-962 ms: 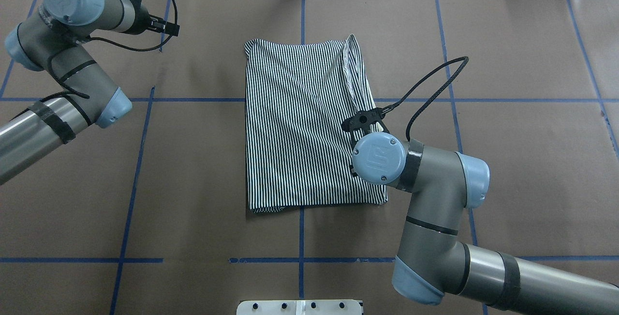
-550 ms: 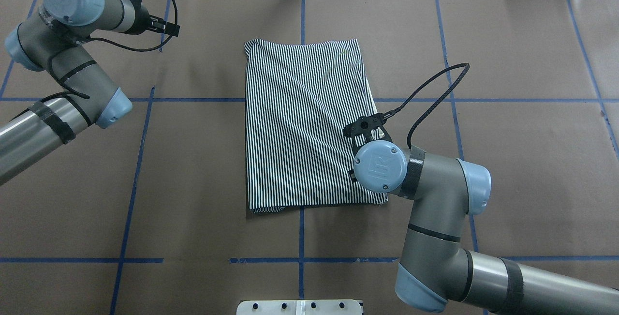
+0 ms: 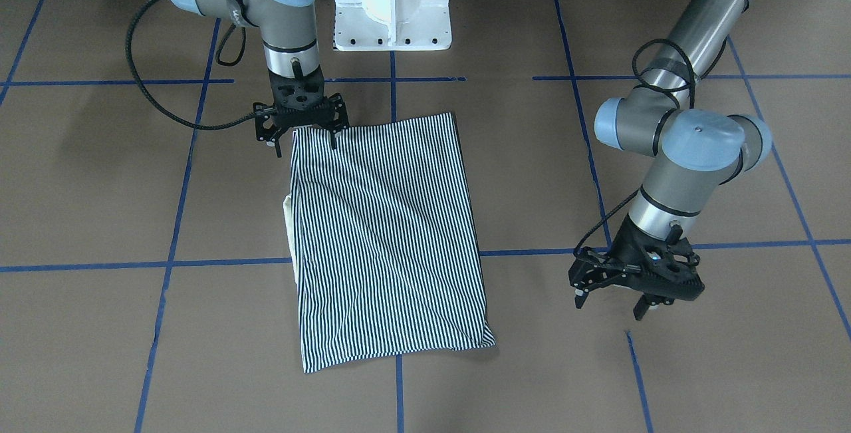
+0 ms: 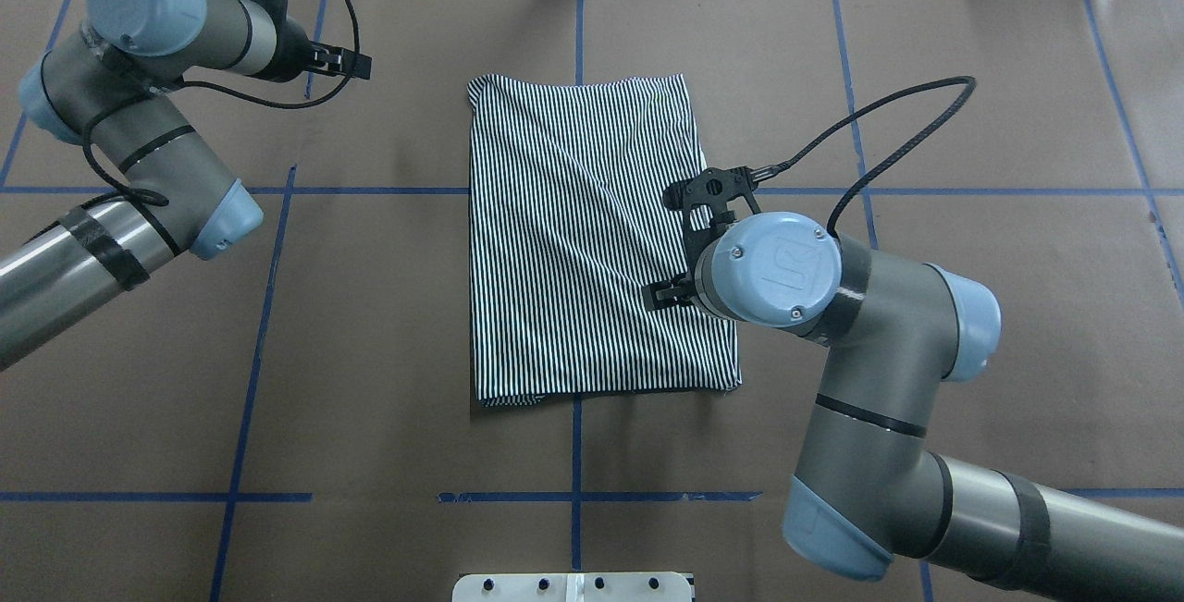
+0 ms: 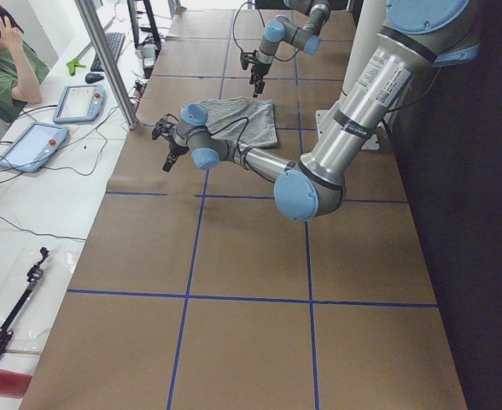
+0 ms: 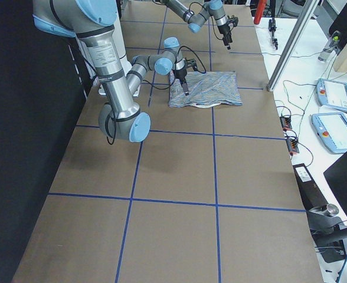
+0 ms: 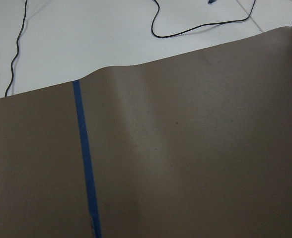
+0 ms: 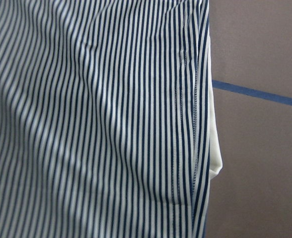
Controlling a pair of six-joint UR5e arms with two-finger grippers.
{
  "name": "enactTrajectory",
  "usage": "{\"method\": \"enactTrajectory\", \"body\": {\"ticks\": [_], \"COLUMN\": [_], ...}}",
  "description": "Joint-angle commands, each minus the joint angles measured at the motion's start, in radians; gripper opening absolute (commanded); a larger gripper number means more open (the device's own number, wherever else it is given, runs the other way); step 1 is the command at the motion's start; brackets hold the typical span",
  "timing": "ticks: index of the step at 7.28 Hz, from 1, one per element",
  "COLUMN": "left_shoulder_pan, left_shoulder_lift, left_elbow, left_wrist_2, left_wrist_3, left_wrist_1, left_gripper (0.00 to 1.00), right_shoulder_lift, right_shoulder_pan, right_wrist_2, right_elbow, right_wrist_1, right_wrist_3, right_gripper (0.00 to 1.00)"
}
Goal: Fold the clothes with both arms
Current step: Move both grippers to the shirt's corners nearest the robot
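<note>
The striped polo shirt (image 4: 573,232) lies folded into a rectangle at the table's middle, also in the front view (image 3: 385,233). A bit of cream collar (image 8: 214,158) peeks from its edge. My right gripper (image 3: 304,142) is open and empty, above the shirt's corner nearest the robot base. In the overhead view it (image 4: 689,246) sits over the shirt's right edge, mostly hidden under the wrist. My left gripper (image 3: 610,306) is open and empty over bare table, well off the shirt, at the far left in the overhead view (image 4: 310,15).
Brown paper with blue tape lines (image 4: 370,190) covers the table. The white pedestal base (image 3: 392,0) stands at the robot's side. The left wrist view shows the paper's far edge (image 7: 111,69) and the white floor with cables. An operator (image 5: 3,60) sits beyond the far edge.
The shirt's raised right flap has dropped flat. My right wrist has risen and shifted slightly right above the shirt's edge. My left arm has moved a little to the right.
</note>
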Motion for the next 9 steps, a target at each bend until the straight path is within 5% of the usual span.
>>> {"method": "enactTrajectory", "body": {"ticks": [1,2,4,5,6,7,9], "left_shoulder_pan": [0.126,0.183,0.353,0.438,0.514,0.574,0.627], "left_shoulder_lift": [0.090,0.144,0.287,0.304,0.307,0.307,0.296], "left_elbow": [-0.221,-0.327,-0.539,-0.554,-0.551,-0.537,-0.522], "left_wrist_2": [-0.007,0.013,0.119,0.181,0.253,0.307,0.330], "left_wrist_3": [-0.278,-0.387,-0.593,-0.697,-0.836,-0.958,-1.020], "left_wrist_1": [0.004,0.004,0.005,0.005,0.005,0.019,0.063], "left_gripper": [1.00,1.00,1.00,1.00,0.93,0.57,0.55], "right_shoulder_lift": [-0.099,-0.159,-0.186,-0.187,-0.187,-0.187,-0.186], "right_shoulder_pan": [0.001,0.003,0.001,0.001,0.001,0.001,0.001], "right_wrist_2": [0.028,0.020,-0.041,-0.044,-0.047,-0.050,-0.055], "right_elbow": [0.083,0.085,0.089,0.086,0.086,0.086,0.086], "right_wrist_1": [0.231,0.354,0.367,0.367,0.367,0.367,0.369], "right_wrist_3": [0.235,0.333,0.513,0.515,0.515,0.515,0.515], "right_gripper": [1.00,1.00,1.00,1.00,1.00,1.00,1.00]}}
